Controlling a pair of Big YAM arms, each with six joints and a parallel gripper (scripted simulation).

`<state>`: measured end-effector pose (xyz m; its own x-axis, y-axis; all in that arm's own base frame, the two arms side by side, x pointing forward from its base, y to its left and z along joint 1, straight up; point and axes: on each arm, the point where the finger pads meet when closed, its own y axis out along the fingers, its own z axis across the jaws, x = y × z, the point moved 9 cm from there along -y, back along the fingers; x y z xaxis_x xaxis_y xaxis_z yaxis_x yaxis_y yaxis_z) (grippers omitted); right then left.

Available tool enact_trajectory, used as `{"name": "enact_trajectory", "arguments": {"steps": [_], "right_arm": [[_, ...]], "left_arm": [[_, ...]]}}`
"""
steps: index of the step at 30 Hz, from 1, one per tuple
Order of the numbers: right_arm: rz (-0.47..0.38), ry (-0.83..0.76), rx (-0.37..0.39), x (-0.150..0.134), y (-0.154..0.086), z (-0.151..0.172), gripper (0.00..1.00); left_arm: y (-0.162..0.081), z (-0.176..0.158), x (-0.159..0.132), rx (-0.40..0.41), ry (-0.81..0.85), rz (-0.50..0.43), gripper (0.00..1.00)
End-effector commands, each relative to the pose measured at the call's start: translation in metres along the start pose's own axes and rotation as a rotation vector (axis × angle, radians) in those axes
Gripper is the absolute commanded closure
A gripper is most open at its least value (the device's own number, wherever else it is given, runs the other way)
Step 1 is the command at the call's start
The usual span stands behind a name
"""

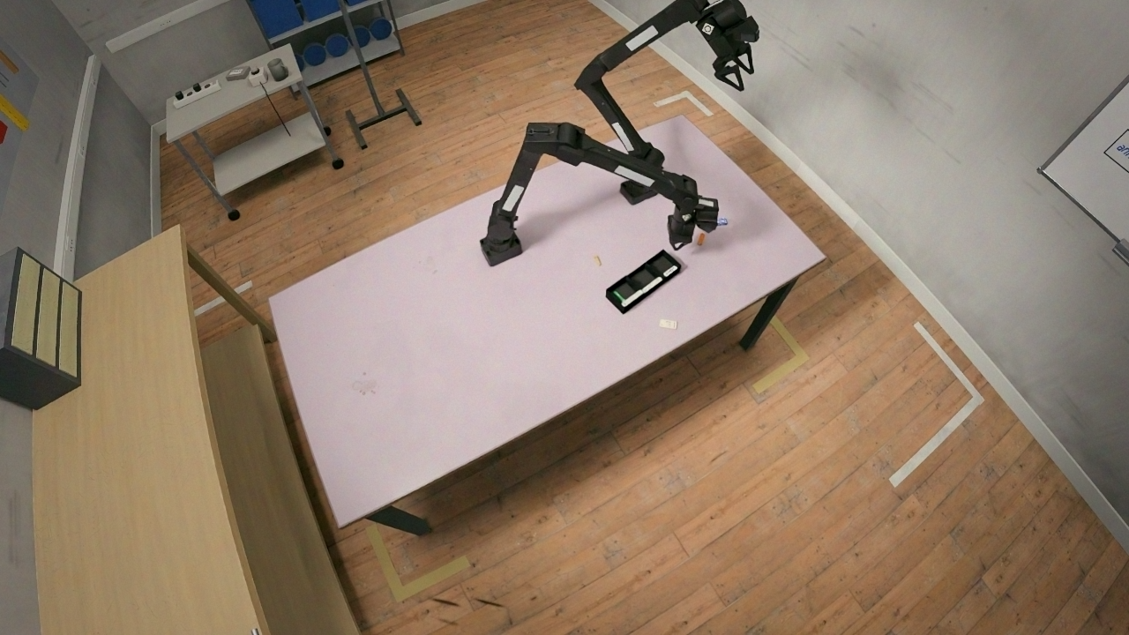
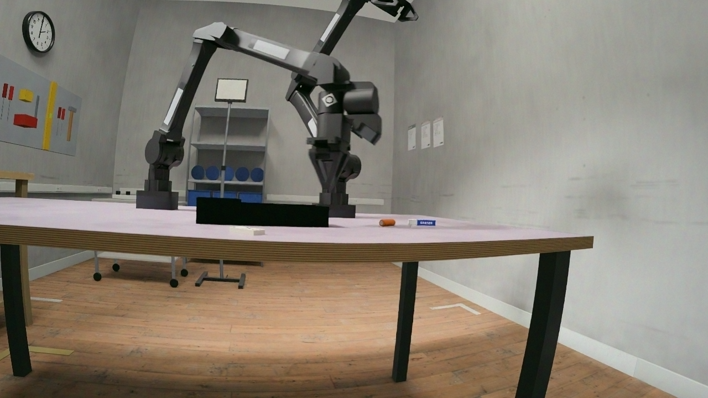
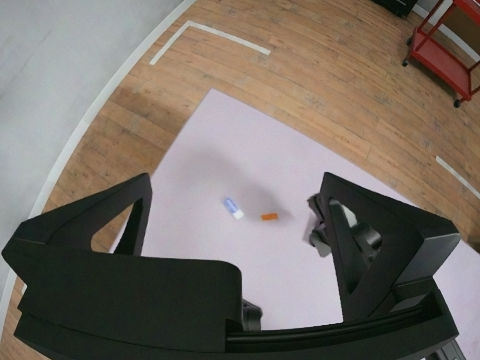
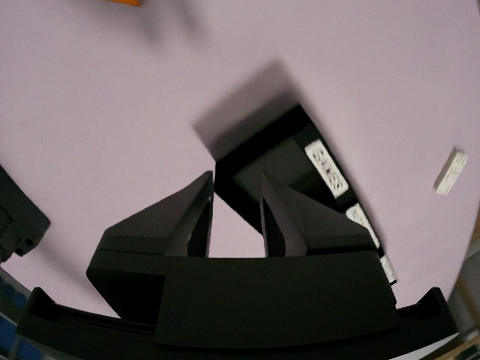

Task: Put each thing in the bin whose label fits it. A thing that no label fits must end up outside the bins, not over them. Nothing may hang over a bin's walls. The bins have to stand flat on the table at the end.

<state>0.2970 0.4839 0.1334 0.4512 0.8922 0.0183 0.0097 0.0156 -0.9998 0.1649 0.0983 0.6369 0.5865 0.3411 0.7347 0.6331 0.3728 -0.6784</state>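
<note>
A black row of labelled bins stands on the table near its right end. Something green lies in its near-end compartment. An orange battery and a blue-and-white eraser lie beyond the bins' far end. My right gripper hovers over the far end of the bins, close to the orange battery. Its fingers stand slightly apart with nothing between them. My left gripper is wide open and empty, raised high near the wall, looking down on the eraser and the battery.
A small white block lies on the table in front of the bins, near the edge. A small tan piece lies behind the bins. The table's right edge is close to the eraser.
</note>
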Motion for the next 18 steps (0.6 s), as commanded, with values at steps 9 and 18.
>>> {"name": "enact_trajectory", "arguments": {"steps": [9,18], "right_arm": [[-0.025,-0.358,-0.003,0.084,-0.012,0.058,0.72],[-0.032,-0.592,-0.004,0.127,-0.012,0.093,0.72]], "left_arm": [[-0.029,-0.003,0.004,-0.006,0.002,-0.062,0.0],[-0.029,-0.003,0.004,-0.006,0.002,-0.062,0.0]]}}
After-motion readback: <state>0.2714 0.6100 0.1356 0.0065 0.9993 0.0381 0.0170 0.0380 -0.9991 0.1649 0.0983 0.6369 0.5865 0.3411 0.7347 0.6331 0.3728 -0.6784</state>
